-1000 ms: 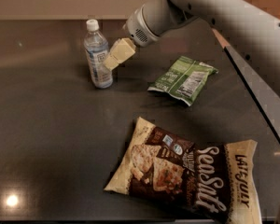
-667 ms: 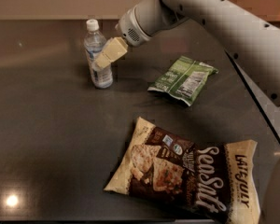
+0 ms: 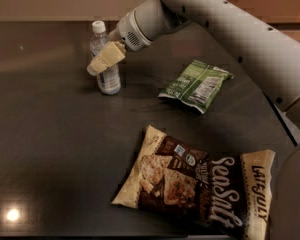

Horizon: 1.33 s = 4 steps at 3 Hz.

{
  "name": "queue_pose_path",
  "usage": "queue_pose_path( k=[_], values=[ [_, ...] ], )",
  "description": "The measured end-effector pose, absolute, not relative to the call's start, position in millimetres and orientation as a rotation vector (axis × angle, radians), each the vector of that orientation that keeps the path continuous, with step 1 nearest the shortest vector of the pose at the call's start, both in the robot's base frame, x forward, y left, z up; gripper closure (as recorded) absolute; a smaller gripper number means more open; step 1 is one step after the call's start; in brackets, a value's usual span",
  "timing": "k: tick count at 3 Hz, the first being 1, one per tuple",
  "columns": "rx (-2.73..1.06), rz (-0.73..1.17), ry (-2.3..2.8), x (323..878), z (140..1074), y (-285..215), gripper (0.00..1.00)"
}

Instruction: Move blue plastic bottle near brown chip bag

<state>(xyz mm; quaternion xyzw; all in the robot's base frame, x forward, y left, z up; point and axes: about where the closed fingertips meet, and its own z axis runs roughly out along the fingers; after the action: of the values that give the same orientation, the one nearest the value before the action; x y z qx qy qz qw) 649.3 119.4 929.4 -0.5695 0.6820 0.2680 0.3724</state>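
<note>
Fingers (image 3: 108, 57) apart, straddling blue plastic bottle (image 3: 110, 82) | gripper (image 3: 97, 67) moved in from beside it

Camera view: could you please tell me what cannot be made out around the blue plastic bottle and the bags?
In the camera view:
Blue plastic bottle: its middle is hidden by the gripper, crossing in front of it at upper left; whether it grips cannot be judged.
Brown chip bag: its lower right corner is cut off by the bottom edge.
Green snack bag: its print is too small to read.
</note>
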Motion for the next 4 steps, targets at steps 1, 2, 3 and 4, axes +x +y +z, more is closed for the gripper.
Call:
queue_pose_path(
  k=[1,2,3,4],
  values=[
    [-1.469,0.713,1.74,642,931,121,0.4],
    [-1.474,0.732,1.735,635,935,117,0.64],
    [-1.49,0.773,1.717,617,945,108,0.87],
    [-1.508,0.817,1.692,589,960,92,1.0]
  ],
)
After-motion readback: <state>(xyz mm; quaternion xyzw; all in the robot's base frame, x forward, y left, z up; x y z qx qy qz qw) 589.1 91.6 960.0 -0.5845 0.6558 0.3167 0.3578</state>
